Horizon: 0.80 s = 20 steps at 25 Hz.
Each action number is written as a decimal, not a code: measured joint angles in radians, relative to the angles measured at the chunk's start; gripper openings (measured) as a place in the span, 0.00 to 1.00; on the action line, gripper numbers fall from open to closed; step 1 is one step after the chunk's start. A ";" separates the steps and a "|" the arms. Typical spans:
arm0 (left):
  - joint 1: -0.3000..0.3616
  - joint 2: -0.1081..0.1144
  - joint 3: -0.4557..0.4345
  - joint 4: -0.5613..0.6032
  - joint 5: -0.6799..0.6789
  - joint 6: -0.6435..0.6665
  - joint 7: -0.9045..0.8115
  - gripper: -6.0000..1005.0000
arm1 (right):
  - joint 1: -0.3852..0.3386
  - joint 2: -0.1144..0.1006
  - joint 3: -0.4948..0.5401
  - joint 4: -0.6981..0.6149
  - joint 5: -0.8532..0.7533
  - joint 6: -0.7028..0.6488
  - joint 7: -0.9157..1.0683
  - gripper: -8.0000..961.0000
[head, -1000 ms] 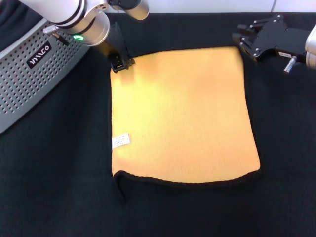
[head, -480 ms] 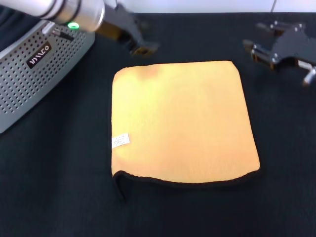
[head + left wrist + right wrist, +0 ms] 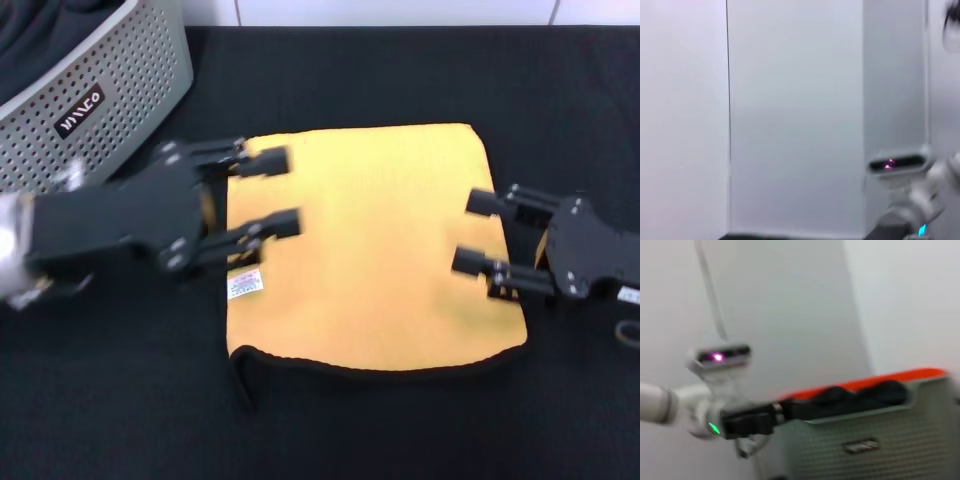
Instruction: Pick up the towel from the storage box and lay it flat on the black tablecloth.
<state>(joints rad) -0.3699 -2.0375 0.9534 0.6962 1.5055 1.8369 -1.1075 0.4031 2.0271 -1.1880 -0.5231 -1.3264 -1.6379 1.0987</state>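
The towel (image 3: 380, 250) lies spread on the black tablecloth (image 3: 400, 430), yellow-orange side up, with black trim and a small white tag (image 3: 245, 283) at its left edge. Its front left corner is slightly folded. My left gripper (image 3: 275, 192) is open and empty, level over the towel's left edge, fingers pointing right. My right gripper (image 3: 472, 232) is open and empty over the towel's right edge, fingers pointing left. The light grey storage box (image 3: 95, 100) stands at the back left; it also shows in the right wrist view (image 3: 870, 440).
A dark fabric bundle (image 3: 850, 395) lies in the box, with an orange strip behind it. The wrist views mostly show white wall. In the right wrist view the left arm (image 3: 705, 412) shows with a green light.
Both arms have swung from the back of the table down toward the front; the grippers now hover level at the towel's left and right edges. The towel stays flat.
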 joint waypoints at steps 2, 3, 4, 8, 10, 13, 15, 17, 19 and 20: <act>0.018 0.028 -0.024 -0.071 0.004 0.068 0.025 0.54 | 0.003 0.000 -0.017 0.013 0.004 -0.041 0.010 0.58; 0.024 0.036 -0.026 -0.085 0.007 0.079 0.029 0.54 | 0.004 0.000 -0.033 0.015 0.007 -0.060 0.015 0.63; 0.032 0.046 -0.027 -0.098 0.017 0.088 0.033 0.54 | 0.005 0.000 -0.048 0.014 0.009 -0.071 0.016 0.67; 0.058 0.065 -0.032 -0.109 0.051 0.091 0.049 0.54 | 0.032 0.001 -0.097 0.016 0.019 -0.104 0.023 0.78; 0.062 0.070 -0.032 -0.112 0.061 0.090 0.053 0.54 | 0.048 0.001 -0.114 0.021 0.024 -0.108 0.031 0.83; 0.062 0.074 -0.032 -0.115 0.068 0.085 0.055 0.54 | 0.067 0.001 -0.161 0.027 0.049 -0.099 0.037 0.85; 0.061 0.074 -0.035 -0.115 0.068 0.082 0.058 0.54 | 0.073 0.001 -0.213 0.028 0.090 -0.078 0.038 0.85; 0.059 0.074 -0.047 -0.115 0.070 0.077 0.065 0.54 | 0.078 0.001 -0.254 0.026 0.126 -0.055 0.038 0.86; 0.057 0.074 -0.058 -0.115 0.077 0.074 0.065 0.54 | 0.084 0.001 -0.296 0.022 0.168 -0.031 0.038 0.86; 0.056 0.074 -0.061 -0.114 0.080 0.074 0.063 0.54 | 0.087 0.001 -0.311 0.022 0.186 -0.021 0.038 0.86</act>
<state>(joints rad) -0.3141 -1.9633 0.8926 0.5823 1.5851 1.9106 -1.0447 0.4899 2.0278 -1.4985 -0.5013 -1.1404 -1.6589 1.1366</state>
